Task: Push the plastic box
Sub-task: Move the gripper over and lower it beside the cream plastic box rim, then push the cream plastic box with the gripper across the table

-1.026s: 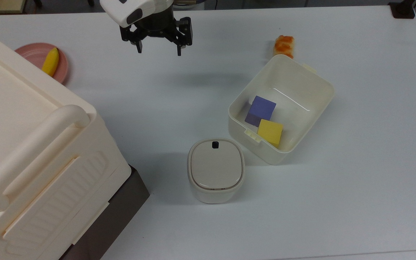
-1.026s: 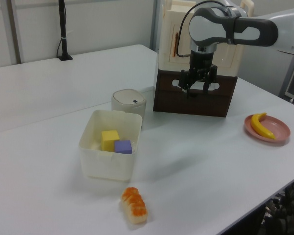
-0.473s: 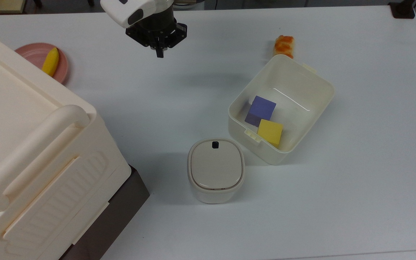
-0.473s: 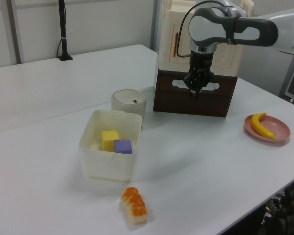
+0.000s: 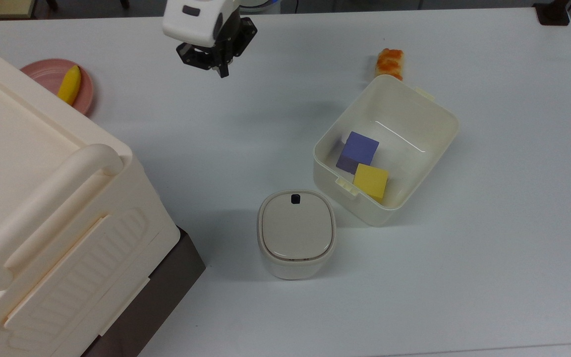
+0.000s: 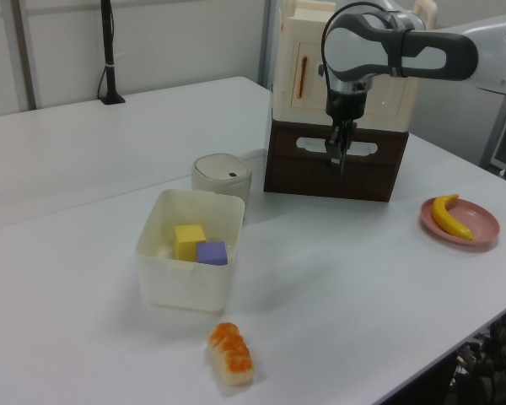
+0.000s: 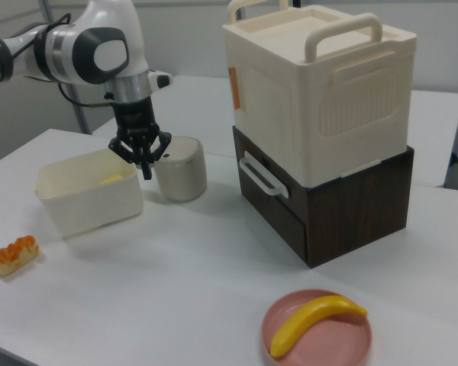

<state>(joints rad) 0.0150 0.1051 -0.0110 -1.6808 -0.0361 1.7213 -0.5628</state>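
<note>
The plastic box (image 5: 409, 124) is a cream-white lidless tub at the top view's right of centre, holding a purple block (image 5: 360, 148) and a yellow block (image 5: 371, 181). It also appears in the left view (image 6: 181, 287) and the right view (image 7: 91, 202). My gripper (image 5: 223, 73) hangs shut over the table near the top view's upper edge, well to the left of the box and not touching it. In the left view the gripper (image 6: 336, 164) points down in front of the brown cabinet. The right view puts the gripper (image 7: 146, 171) above the box's far side.
A small lidded container (image 5: 296, 233) stands close beside the box. A huge cream case (image 5: 42, 223) on a brown cabinet (image 7: 343, 206) fills the top view's left. A pink plate (image 5: 42, 72) holds a banana (image 5: 70, 84). An orange-topped toy food (image 5: 390, 62) lies just beyond the box.
The gripper's fingers, spread wide a second ago, have come together. The wrist has turned on the spot. The box and the other things have not moved.
</note>
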